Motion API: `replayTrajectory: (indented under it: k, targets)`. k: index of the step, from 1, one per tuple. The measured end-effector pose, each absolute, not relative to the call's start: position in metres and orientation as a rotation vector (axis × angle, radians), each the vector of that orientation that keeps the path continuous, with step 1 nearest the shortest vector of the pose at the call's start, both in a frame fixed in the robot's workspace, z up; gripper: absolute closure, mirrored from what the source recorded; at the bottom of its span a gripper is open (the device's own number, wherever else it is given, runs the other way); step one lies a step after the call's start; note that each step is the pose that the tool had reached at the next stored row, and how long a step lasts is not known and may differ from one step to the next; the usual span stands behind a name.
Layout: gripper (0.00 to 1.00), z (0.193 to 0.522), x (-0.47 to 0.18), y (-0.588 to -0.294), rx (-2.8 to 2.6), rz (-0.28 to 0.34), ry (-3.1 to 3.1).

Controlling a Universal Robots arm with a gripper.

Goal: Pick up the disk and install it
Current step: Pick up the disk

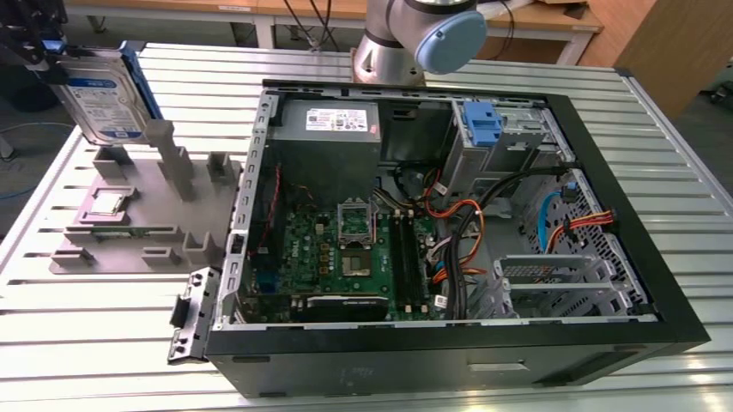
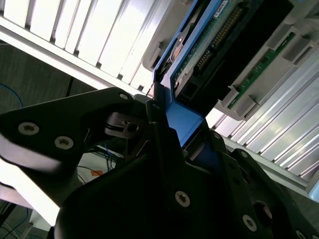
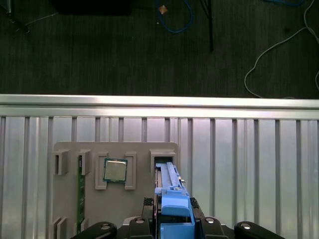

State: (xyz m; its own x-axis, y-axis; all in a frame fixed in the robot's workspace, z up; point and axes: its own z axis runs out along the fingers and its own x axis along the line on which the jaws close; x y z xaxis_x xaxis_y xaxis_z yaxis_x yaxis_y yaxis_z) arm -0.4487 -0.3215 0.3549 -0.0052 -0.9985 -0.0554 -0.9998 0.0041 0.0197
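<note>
Gripper (image 3: 173,219) of mine is clamped on the disk (image 1: 106,96), holding it upright over the grey holder (image 1: 137,215) beside the open computer case (image 1: 662,266).

disk (image 1: 103,99) label unreadable, power-supply sticker (image 1: 336,119) print unreadable

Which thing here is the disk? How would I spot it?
Start at the open computer case; the grey parts holder lies beside it at the exterior view's left. At the holder's far end the disk stands on edge, clamped by the tool: silver, with a white-and-blue label and blue side rails, unlike the small square CPU chip lying flat.
</note>
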Motion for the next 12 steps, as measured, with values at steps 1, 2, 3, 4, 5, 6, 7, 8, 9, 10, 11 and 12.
replayTrajectory:
  k: [1,2,3,4,5,6,7,8,9,10,11,12]
  targets:
    - [0.63,0.3553,-0.4487,-0.3215,-2.198,0.083,2.208]
    - [0.63,0.3555,-0.4487,-0.3215,-2.197,0.083,2.208]
    - [0.63,0.3559,-0.4487,-0.3215,-2.197,0.083,2.208]
    - [0.63,0.3563,-0.4487,-0.3215,-2.197,0.083,2.208]
    - [0.63,0.3567,-0.4487,-0.3215,-2.197,0.083,2.208]
    - [0.63,0.3571,-0.4487,-0.3215,-2.197,0.083,2.208]
    - [0.63,0.3574,-0.4487,-0.3215,-2.197,0.083,2.208]
    - [0.63,0.3575,-0.4487,-0.3215,-2.197,0.082,2.208]
    - [0.63,0.3576,-0.4487,-0.3215,-2.197,0.082,2.208]
    - [0.63,0.3578,-0.4487,-0.3215,-2.197,0.083,2.208]
    - [0.63,0.3581,-0.4487,-0.3215,-2.197,0.083,2.208]
    - [0.63,0.3582,-0.4487,-0.3215,-2.197,0.083,2.208]
